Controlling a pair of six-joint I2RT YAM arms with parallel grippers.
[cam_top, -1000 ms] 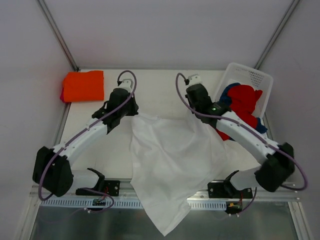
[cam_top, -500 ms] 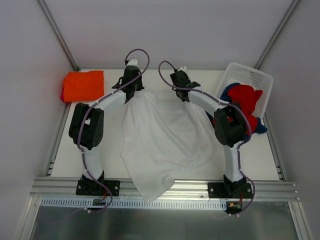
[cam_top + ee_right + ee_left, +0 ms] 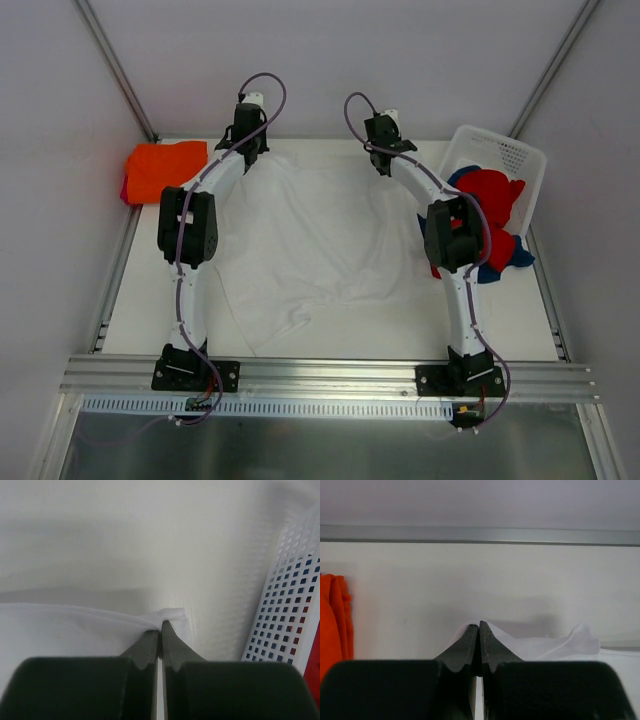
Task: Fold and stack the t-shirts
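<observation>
Left gripper [image 3: 479, 630]: jaws closed flat on a thin fold of the soft white cloth t-shirt [image 3: 320, 240], at the garment's 11 o'clock corner. Right gripper [image 3: 160, 629]: jaws closed on the bunched edge at its 1 o'clock corner.

The garment lies spread and wrinkled across the centre of the matte white table [image 3: 140, 290], with an irregular edge toward 7 o'clock.

A folded bright orange cloth t-shirt [image 3: 165, 170] rests at 10 o'clock.

The white perforated plastic basket [image 3: 500, 150] at 2 o'clock holds a crumpled red cloth t-shirt [image 3: 495, 195] and blue cloth [image 3: 520, 258].
</observation>
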